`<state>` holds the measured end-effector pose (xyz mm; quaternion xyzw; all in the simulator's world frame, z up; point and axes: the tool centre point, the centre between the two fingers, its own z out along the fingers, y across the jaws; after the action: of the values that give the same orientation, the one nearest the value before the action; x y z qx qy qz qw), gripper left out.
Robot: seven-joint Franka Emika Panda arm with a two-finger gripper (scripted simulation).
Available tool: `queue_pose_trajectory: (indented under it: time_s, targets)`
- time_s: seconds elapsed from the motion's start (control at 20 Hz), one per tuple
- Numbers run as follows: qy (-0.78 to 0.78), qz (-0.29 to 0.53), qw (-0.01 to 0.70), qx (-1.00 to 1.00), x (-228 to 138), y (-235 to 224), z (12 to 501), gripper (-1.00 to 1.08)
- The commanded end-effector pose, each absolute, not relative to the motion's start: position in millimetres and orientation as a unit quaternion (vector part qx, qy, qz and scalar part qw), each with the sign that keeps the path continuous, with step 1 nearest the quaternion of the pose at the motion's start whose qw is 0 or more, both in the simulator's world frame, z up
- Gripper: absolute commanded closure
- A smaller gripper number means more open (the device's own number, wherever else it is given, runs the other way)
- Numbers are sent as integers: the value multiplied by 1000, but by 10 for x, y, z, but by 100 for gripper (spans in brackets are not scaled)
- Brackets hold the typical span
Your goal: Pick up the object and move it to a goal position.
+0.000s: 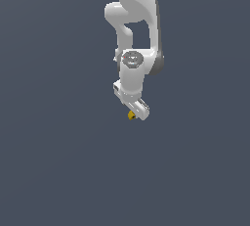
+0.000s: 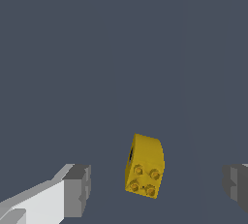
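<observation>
The object (image 2: 144,166) is a small yellow-orange block with several studs on one face and a dark mark on its side. In the wrist view it lies between the two grey fingertips (image 2: 77,189), with a gap on either side and nothing touching it. My gripper (image 2: 156,189) is open around it. In the exterior view the object (image 1: 131,115) shows as a tiny yellow lump at the tip of the white gripper (image 1: 139,112), on the exterior view's left of it. The arm hangs down from above.
A plain dark grey-blue surface (image 1: 58,161) fills both views. No goal marker shows.
</observation>
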<state>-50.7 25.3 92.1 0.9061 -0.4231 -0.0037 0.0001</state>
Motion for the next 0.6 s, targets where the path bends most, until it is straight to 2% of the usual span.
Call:
queue_pose_trajectory:
  time_s: [0.0, 0.55]
  targets:
    - [-452, -3, 0, 892, -544, 281, 871, -92]
    - [-526, 0, 0, 851, -650, 350, 739, -92]
